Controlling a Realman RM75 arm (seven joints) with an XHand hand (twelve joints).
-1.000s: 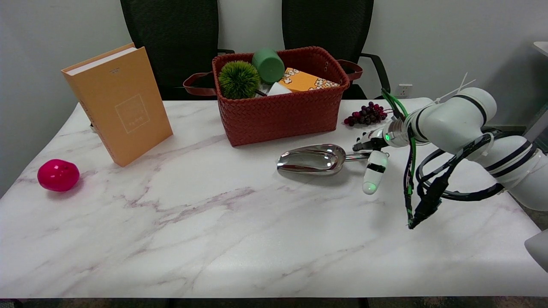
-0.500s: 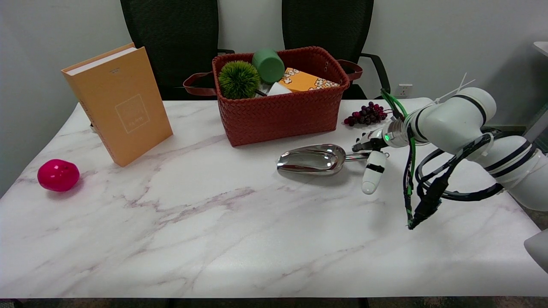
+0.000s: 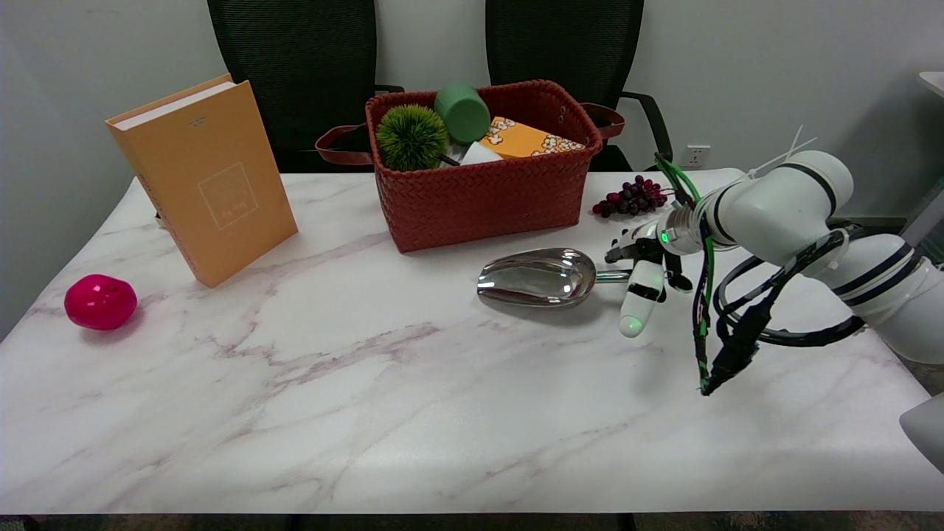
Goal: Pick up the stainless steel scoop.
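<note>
Lying scoop (image 3: pixel 537 276) handle meets robot hand (image 3: pixel 643 273).

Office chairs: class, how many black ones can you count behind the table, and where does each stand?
2. One chair stands behind the table's far edge, left of the red basket; the other chair stands behind the basket's right half. Nothing suggests more hidden ones.

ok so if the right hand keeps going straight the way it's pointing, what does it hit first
Most likely the scoop. The right hand points leftward at its handle end and looks right at it already; contact is hard to judge from this view. Past the scoop the table is bare along that line.
</note>
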